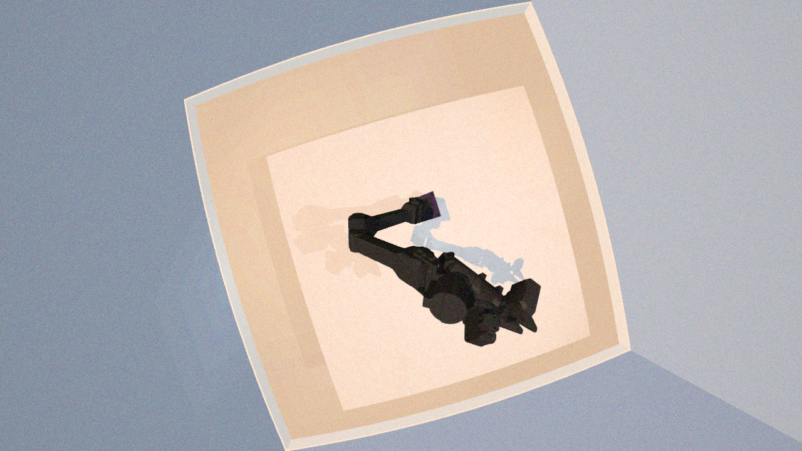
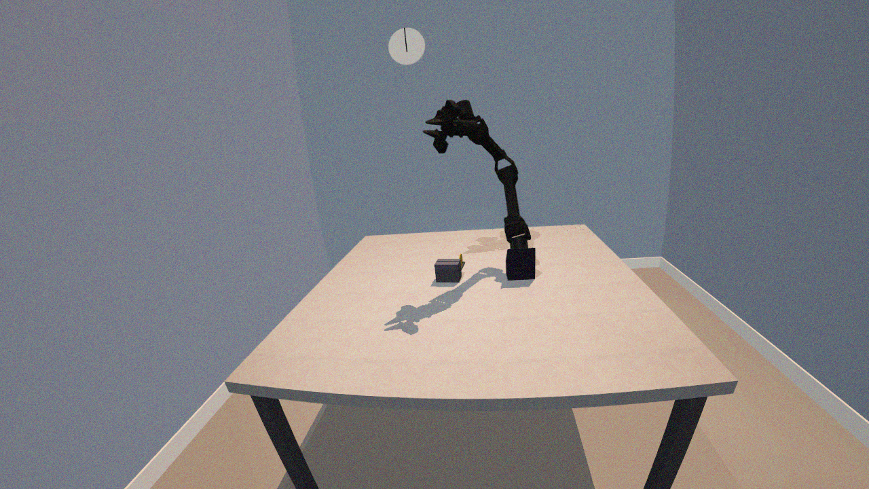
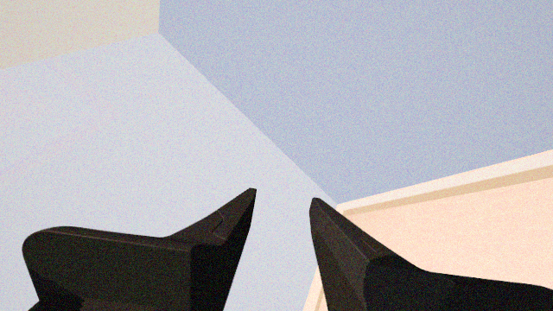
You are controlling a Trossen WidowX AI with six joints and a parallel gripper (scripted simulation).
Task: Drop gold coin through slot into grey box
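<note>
Hanging high over the desk (image 2: 486, 340), the gripper (image 3: 282, 200) stands part-open with nothing between its fingers, aimed out at the walls. Far below, the coin (image 2: 461, 257) shows as a gold sliver just behind the grey box (image 2: 448, 270); its holder is hidden. Likely stiff, light and slick. Best pinched across the flat faces near the top edge, kept upright for the slot.
</note>
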